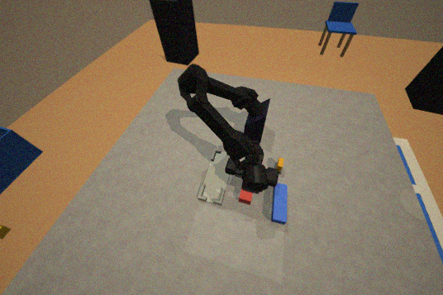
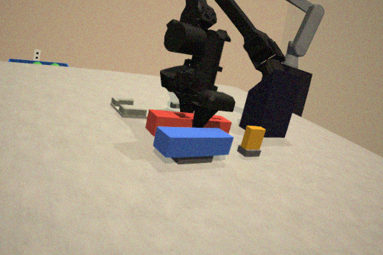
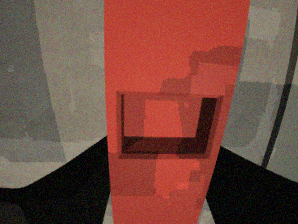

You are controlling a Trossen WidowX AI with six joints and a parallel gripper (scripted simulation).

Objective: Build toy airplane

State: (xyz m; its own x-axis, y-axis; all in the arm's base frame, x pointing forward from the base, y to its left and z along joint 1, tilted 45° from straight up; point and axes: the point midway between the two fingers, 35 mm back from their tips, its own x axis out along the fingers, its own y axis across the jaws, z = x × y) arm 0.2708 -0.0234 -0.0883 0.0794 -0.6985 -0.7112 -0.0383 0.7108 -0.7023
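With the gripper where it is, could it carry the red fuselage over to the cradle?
Probably yes: the gripper is shut on the fuselage, and the cradle lies just beside it with nothing between them.
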